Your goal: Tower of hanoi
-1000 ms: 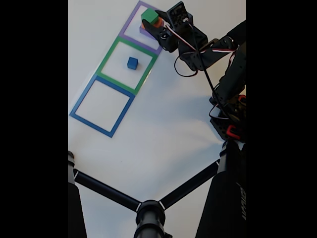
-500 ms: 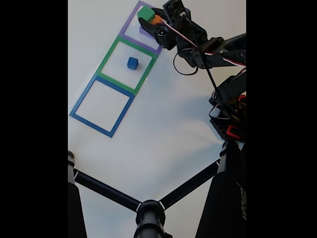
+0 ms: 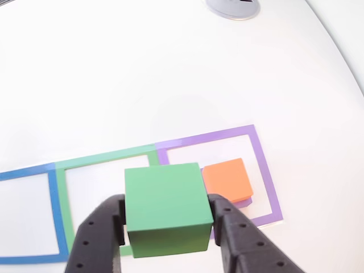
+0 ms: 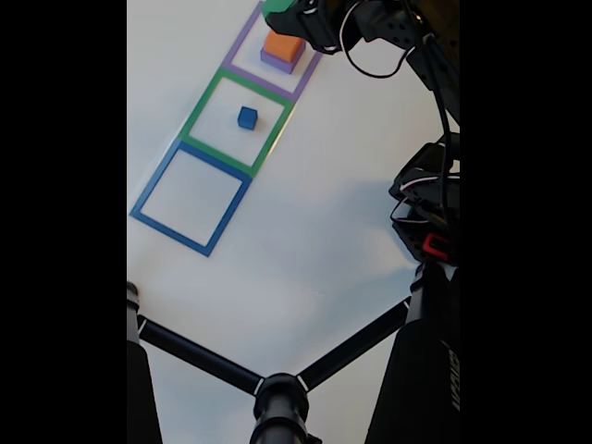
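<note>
The green square block (image 3: 166, 207) looks like a light, stiff piece of plastic or painted wood with smooth flat faces, so I judge that it will not bend or break, but it may slip if the hold on it is weak. The best place to take it is on two opposite flat sides, near the middle of their height, and this is how it is held now: in the other view the black two-finger hand (image 3: 169, 230) is closed on the block, with one finger (image 3: 99, 236) on the left side and one finger (image 3: 242, 239) on the right side, and the block fills the gap between them. The block is lifted clear of the white desk (image 3: 142, 74), and its top face is nearly level. Below and just to the right of it in this view lies the orange square block (image 3: 228, 178), which rests on the wider purple square block (image 3: 245, 201) inside the flat purple square outline (image 3: 263, 170). In the fixed view the green block (image 4: 275, 5) is at the far edge of the desk, just above the orange block (image 4: 284, 44) and apart from it. The small blue cube (image 4: 247, 117) stands alone inside the flat green square outline (image 4: 205, 100), and next to that lies the flat blue square outline (image 4: 153, 190), with nothing standing in it.
</note>
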`<action>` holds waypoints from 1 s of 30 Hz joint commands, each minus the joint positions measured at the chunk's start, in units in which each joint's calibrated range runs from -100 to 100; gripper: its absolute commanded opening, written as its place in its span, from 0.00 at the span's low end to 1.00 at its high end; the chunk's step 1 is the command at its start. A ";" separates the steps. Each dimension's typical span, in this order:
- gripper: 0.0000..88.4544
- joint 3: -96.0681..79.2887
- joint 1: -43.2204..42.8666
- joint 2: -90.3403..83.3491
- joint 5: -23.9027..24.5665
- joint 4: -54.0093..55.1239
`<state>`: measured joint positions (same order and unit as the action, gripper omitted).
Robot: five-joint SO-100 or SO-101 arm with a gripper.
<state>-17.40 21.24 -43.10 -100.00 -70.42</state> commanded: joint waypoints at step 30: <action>0.08 6.31 -40.61 -11.20 0.00 -15.09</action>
<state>-3.23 -16.68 -52.72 -99.82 -91.29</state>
